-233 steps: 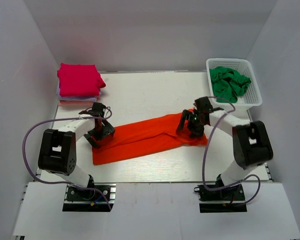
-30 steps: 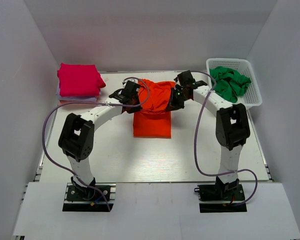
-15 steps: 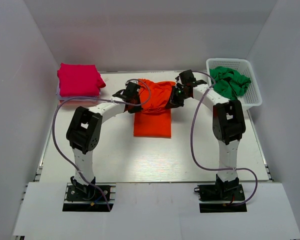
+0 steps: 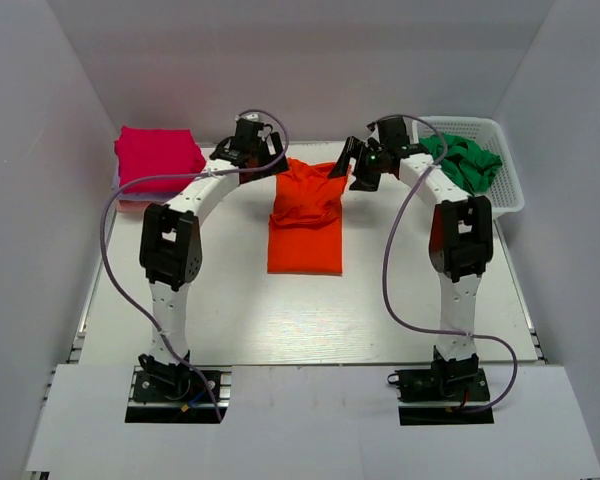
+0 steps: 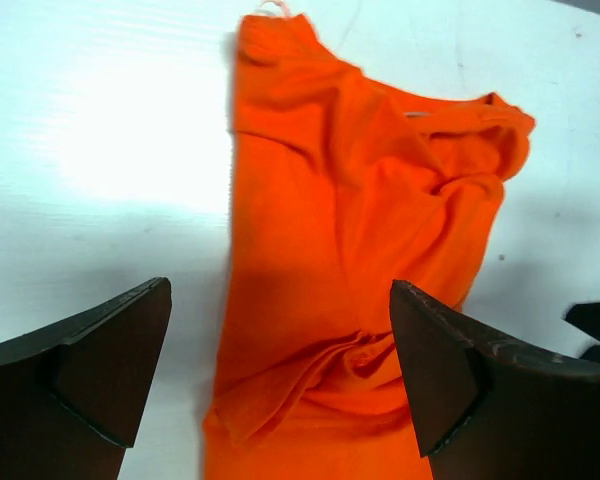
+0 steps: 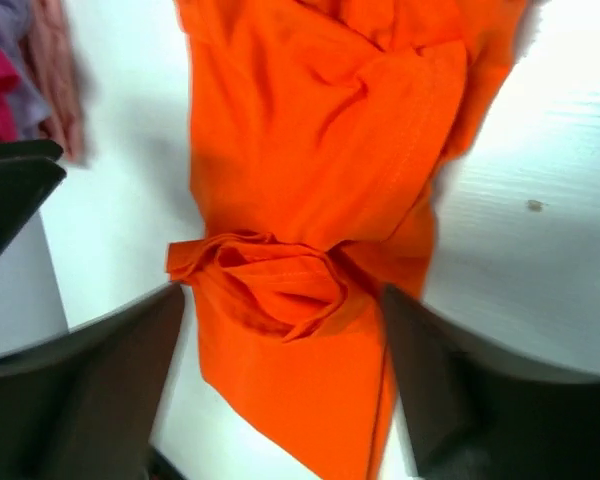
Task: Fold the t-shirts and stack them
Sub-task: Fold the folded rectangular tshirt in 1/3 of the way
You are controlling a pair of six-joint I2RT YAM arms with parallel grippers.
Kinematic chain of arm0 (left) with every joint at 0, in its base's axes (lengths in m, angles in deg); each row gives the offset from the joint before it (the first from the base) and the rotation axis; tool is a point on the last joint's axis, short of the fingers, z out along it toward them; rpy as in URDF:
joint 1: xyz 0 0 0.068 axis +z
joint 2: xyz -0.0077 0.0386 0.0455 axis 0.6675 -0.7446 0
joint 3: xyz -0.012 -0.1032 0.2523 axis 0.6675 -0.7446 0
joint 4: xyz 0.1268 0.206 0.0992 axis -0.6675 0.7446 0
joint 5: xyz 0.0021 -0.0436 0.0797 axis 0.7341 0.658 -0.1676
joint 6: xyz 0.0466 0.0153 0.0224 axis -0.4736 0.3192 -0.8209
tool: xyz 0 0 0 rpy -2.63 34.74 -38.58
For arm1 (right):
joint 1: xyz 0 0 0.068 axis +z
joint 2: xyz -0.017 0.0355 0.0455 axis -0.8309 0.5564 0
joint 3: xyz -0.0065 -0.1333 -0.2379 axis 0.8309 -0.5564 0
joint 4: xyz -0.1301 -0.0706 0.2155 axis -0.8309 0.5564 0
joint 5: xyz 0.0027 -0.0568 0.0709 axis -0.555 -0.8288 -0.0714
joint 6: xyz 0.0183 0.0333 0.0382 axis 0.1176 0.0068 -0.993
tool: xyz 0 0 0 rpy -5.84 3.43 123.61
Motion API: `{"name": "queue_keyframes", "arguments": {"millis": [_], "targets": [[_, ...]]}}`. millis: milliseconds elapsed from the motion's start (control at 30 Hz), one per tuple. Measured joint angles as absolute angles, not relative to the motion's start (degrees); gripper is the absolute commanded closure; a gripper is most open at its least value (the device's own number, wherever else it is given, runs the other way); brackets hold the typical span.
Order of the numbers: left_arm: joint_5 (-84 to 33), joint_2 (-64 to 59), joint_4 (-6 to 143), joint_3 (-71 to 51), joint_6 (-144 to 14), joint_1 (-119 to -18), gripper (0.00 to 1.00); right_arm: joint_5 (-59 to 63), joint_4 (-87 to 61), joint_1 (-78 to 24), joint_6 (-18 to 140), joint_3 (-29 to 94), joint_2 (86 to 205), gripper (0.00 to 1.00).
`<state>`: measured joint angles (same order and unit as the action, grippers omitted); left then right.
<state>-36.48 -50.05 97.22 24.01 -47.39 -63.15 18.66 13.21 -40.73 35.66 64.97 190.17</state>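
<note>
Left hand (image 5: 277,288) and right hand (image 6: 282,290) hang over the tabletop (image 4: 180,300), arms reaching far. Both are wide apart, holding nothing, above the orange shirt (image 4: 305,225).

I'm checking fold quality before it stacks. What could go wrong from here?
1. The orange-red t-shirt lies bunched at its far end; with left gripper and right gripper open above it, that lump may get folded in.
2. A lumpy fold could sit crooked on the magenta t-shirt stack.
</note>
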Motion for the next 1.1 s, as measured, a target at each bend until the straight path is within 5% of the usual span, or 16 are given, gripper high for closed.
{"name": "queue_keyframes", "arguments": {"millis": [100,467,667,1100], "targets": [[-35.89,-47.45,98.58,21.58,-47.56,-62.28,0.0,18.9,12.4,-40.27,39.27,59.07,185.41,0.1],[-36.28,-7.49,102.19,-23.92,-41.31,-62.8,0.0,22.47,9.41,-26.65,48.58,41.72,177.43,0.1],[-39.65,3.74,105.94,-29.17,-38.93,-63.0,0.0,22.92,5.12,-24.79,48.67,44.84,183.88,0.1],[-42.03,4.09,110.64,-29.54,-38.19,-63.0,0.0,14.95,-3.9,-25.45,42.9,61.23,195.79,0.1]]}}
